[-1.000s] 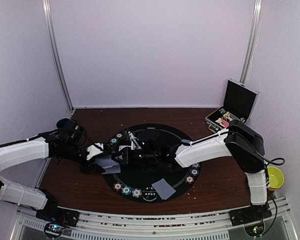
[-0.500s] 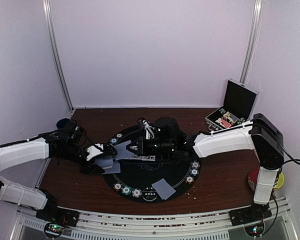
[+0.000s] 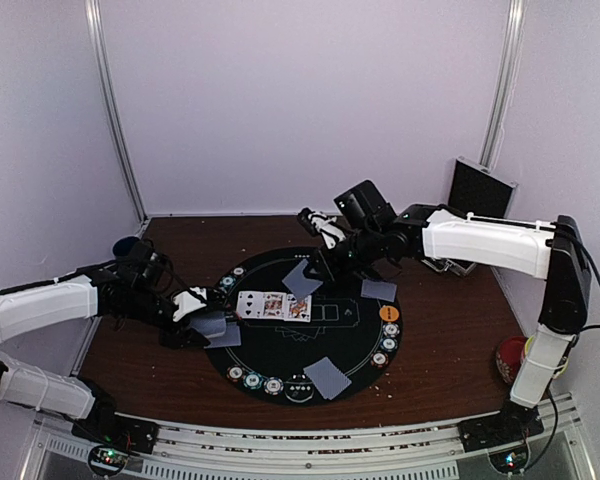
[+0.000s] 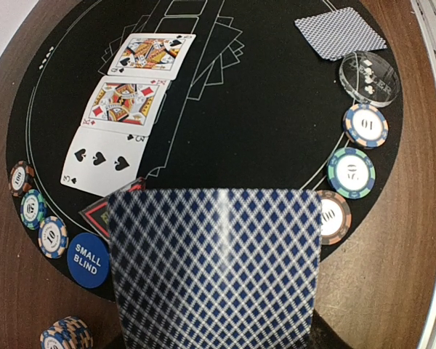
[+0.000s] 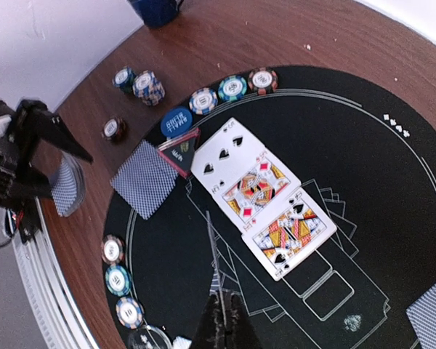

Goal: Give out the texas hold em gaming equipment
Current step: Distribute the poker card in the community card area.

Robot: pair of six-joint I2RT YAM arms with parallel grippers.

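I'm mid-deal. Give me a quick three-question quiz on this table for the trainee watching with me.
1. How many face-up cards lie on the black mat? A two, B three, C five.
2. True or false: the right gripper is open and empty.
3. Fill in the blank: the blue disc reads SMALL ____.
Key: 1 B. 2 False; it is shut on a single card. 3 BLIND.
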